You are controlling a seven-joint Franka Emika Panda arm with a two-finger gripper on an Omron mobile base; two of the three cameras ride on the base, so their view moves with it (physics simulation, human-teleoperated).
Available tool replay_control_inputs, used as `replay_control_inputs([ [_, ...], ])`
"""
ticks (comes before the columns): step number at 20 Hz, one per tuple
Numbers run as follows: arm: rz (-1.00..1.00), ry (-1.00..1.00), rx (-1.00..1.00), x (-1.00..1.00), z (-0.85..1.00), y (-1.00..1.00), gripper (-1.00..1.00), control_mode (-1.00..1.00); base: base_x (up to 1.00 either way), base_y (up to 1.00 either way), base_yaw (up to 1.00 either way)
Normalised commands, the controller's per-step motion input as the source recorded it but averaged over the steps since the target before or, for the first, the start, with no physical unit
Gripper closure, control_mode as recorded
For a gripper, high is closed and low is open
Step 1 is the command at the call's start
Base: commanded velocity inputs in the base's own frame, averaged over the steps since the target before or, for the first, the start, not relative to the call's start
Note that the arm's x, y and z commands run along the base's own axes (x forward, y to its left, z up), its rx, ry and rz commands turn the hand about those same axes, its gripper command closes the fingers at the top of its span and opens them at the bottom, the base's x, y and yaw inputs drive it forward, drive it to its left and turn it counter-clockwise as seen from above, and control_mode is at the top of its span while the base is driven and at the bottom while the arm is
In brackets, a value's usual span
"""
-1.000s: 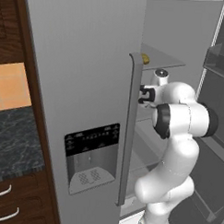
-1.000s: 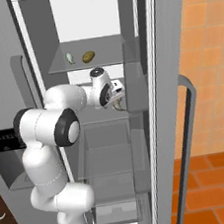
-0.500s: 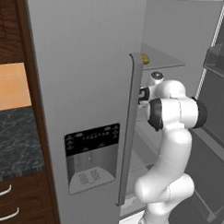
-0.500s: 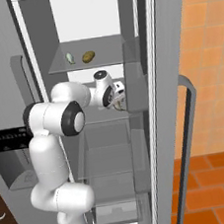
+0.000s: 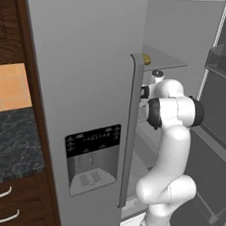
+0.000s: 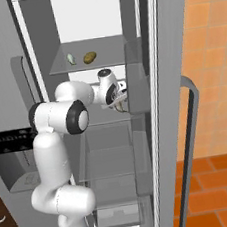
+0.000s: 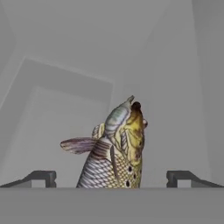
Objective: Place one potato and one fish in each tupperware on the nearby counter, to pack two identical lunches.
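Note:
My gripper reaches into the open fridge at its second shelf, jaws wide open. In the hand view a grey-silver, tan-tinged fish lies between the two fingertips and touches neither. The same fish peeks out under the hand in the right base view. On the shelf above lie a second fish and a golden-brown potato; the potato also peeks past the door edge. The dark marbled counter sits at the left. The tupperware is out of view.
The closed left fridge door with its dispenser panel and long handle stands close beside the arm. The right door hangs open. Clear bins fill the fridge's lower part. Brown drawers sit under the counter.
The arm has pushed a little further into the fridge, its elbow drawing closer to the door. The jaws stay wide open.

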Motion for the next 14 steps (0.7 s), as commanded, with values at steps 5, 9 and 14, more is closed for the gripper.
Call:
replay_control_inputs([
  [5, 0.00, 0.04, 0.00, -0.02, -0.30, -0.03, -1.00, -1.00, 0.00, 0.00, 0.00],
  [9, 0.00, 0.01, 0.00, -0.04, -0.03, 0.00, 1.00, -1.00, 0.00, 0.00, 0.00],
  [14, 0.00, 0.03, 0.00, -0.07, -0.08, 0.00, 1.00, -1.00, 0.00, 0.00, 0.00],
])
